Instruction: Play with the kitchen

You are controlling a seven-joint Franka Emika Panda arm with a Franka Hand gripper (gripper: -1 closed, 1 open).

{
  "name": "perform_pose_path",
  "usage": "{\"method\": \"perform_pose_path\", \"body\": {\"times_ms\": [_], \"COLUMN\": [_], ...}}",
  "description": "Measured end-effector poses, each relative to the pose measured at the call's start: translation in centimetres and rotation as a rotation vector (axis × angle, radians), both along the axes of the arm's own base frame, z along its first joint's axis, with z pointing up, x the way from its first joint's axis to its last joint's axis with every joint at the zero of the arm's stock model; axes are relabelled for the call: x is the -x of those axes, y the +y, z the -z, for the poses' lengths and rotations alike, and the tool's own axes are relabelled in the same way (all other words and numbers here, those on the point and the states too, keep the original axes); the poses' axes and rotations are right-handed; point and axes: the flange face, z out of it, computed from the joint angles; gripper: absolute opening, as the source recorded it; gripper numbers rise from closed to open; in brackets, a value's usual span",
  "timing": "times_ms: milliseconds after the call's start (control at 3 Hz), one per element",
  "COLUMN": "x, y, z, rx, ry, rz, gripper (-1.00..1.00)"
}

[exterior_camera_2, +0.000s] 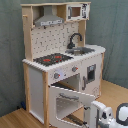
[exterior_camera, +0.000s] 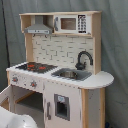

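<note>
Hand (exterior_camera_2: 106, 116): seen in the second exterior view at the lower right as a white, blocky body, low and just in front of the swung-out edge of the oven door (exterior_camera_2: 67, 102). The fingers are parted, and nothing is seen to be held. In the first exterior view only a white rounded part of the arm (exterior_camera: 14, 118) is entered at the bottom left corner.

Oven door: hinged at its side, swung outward toward the hand, its window panel tilted; the open cavity lies behind it. From the hand, the door is up and toward the second exterior view's left, and its free edge is the nearest part of the toy.

Kitchen (exterior_camera_2: 60, 55): stands upright on a wooden floor (exterior_camera_2: 15, 120) against a grey backdrop. Its long axis is vertical, so most fittings lie well above the hand.

Fittings, nearest to farthest: two knobs (exterior_camera_2: 64, 73) on the front panel; red-ringed hob (exterior_camera_2: 52, 59); grey sink (exterior_camera_2: 84, 50) with black faucet (exterior_camera_2: 75, 40); grey hood (exterior_camera_2: 49, 20) and microwave (exterior_camera_2: 75, 11) at the top.

Arm pose: judged low and forward-reaching, level with the oven. The door is judged the likeliest fitting to be worked next.
</note>
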Motion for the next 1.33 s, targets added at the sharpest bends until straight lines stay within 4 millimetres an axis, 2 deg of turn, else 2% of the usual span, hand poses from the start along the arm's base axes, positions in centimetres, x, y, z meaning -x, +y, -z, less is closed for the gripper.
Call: {"method": "perform_pose_path", "body": {"times_ms": [333, 667, 1000, 1333], "x": [-3.2, -5.4, -7.0, -8.6], "y": [-0.9, -1.2, -1.8, -4.7], "z": [1.5, 2.1, 1.9, 3.0], "rx": [-0.012, 0.077, 0.174, 0.295], "ry": [0.066, 0.095, 0.082, 0.064], "rz": [0.052, 0.061, 0.078, 0.130], "gripper": [1.00, 1.00, 1.00, 1.00]}}
